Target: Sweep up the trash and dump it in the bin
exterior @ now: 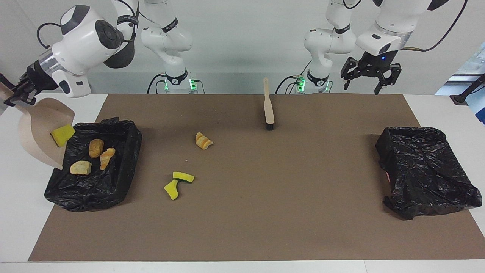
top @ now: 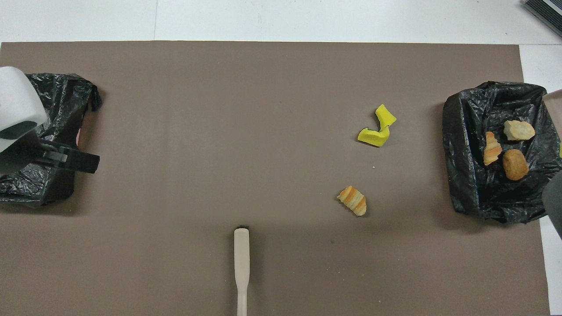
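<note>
dustpan (exterior: 38, 129) handle cut by frame edge, brush (top: 242, 267) handle cropped in overhead view

Three trash pieces (exterior: 94, 155) lie in the bin (exterior: 125, 129) at the right arm's end; three more (exterior: 189, 167) lie on the mat (exterior: 265, 208) beside it.

Around the brush (exterior: 268, 110) the brown mat (exterior: 288, 212) lies open toward both bins — only a striped bread lump (exterior: 204, 140) and two yellow sponge chunks (exterior: 178, 183) interrupt it, toward the right arm's end, farther from the robots.
</note>
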Tool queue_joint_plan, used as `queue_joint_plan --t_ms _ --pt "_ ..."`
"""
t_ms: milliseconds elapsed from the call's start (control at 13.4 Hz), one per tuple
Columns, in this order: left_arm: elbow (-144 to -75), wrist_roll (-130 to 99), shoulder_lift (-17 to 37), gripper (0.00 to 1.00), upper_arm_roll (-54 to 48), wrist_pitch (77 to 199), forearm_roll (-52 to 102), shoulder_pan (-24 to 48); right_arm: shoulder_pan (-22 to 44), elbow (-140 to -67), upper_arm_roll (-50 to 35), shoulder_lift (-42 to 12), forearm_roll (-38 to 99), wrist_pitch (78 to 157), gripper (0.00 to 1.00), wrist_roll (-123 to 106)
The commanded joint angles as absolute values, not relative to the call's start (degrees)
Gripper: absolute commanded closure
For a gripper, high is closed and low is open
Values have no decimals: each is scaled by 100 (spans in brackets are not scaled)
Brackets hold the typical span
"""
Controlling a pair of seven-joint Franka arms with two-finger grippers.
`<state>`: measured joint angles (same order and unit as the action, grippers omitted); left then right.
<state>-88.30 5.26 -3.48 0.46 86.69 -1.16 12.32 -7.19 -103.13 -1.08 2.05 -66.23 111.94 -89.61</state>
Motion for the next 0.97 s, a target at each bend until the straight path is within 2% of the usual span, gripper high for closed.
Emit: queue_joint_plan --t_ms 0,224,523,672,896 --pt "-8429 633 -114 0 26 8429 -150 1125 -791 -10572 -132 237 -6233 11460 100 -8931" --pt "-8507 641 -202 0 44 8490 -123 976 -703 -10731 -132 193 -6293 11400 100 -8438" --pt "-8508 642 -193 0 53 8499 -106 853 -703 -10662 -149 299 -7065 11303 100 -8367" --pt "-8499 633 -193 0 61 8490 -114 844 -773 -10704 -167 351 -6752 11285 100 -8534" --pt "-8508 615 -193 0 53 8490 -123 765 -887 -10626 -123 352 -5549 11285 100 -8832"
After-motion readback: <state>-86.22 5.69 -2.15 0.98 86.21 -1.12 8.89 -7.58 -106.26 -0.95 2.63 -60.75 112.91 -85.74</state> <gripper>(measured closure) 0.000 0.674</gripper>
